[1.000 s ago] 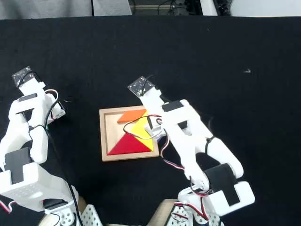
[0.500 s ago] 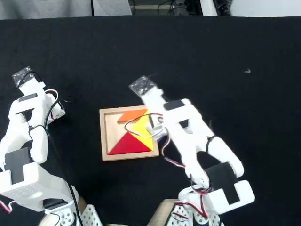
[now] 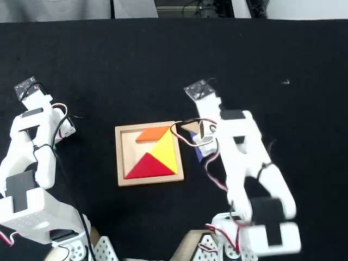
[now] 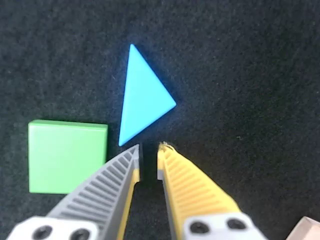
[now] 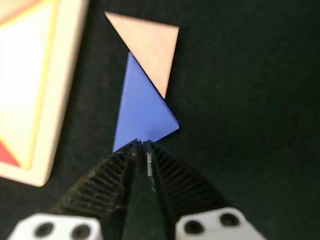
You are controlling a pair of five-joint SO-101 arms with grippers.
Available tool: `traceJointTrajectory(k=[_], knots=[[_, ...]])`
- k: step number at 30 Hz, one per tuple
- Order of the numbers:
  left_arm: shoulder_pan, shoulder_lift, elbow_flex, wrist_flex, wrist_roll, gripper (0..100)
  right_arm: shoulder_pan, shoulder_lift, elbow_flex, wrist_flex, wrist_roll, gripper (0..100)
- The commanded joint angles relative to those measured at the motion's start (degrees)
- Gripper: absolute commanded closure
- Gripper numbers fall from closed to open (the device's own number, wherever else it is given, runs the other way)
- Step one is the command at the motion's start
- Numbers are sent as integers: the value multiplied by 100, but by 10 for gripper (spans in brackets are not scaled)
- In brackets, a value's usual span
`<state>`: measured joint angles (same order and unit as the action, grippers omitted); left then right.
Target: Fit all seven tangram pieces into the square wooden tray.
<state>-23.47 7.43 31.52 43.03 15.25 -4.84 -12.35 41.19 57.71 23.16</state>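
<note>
Black cloth covers your whole bench (image 3: 283,70). The square wooden tray (image 3: 118,157) sits just beside your right claw (image 5: 141,146), on the side toward the left arm. The red triangle (image 3: 145,166), yellow triangle (image 3: 164,151) and orange parallelogram (image 3: 152,133) lie flat inside it. That right claw is pinched closed and empty, tips right at the edge of the dark blue triangle (image 5: 141,112) on the cloth. Just past it, touching along one edge, is the tan wooden triangle (image 5: 150,42). Your left claw (image 4: 149,147) is well apart from the tray, squeezed to a thin slit, gripping nothing. A green square (image 4: 67,156) lies beside its grey finger, and a light blue triangle (image 4: 145,97) lies just ahead of its tips.
</note>
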Motion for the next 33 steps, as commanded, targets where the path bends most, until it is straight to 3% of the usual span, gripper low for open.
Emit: traceJointTrajectory(k=[1,5,16,22,30,33], knots=[[84,-255,-31,-44,-35,923,97,-954,22,-132,0,988],[84,-255,-31,-44,-35,923,114,-796,-127,-527,-114,988],[84,-255,-31,-35,-35,920,97,813,-1473,-211,-202,982],[66,-264,-75,149,-35,906,-26,1297,-1956,-167,-299,789],[40,-308,-31,167,-62,847,-413,2018,-2387,62,-97,808],[48,-369,-242,519,-607,846,-149,2018,-2431,70,-114,809]])
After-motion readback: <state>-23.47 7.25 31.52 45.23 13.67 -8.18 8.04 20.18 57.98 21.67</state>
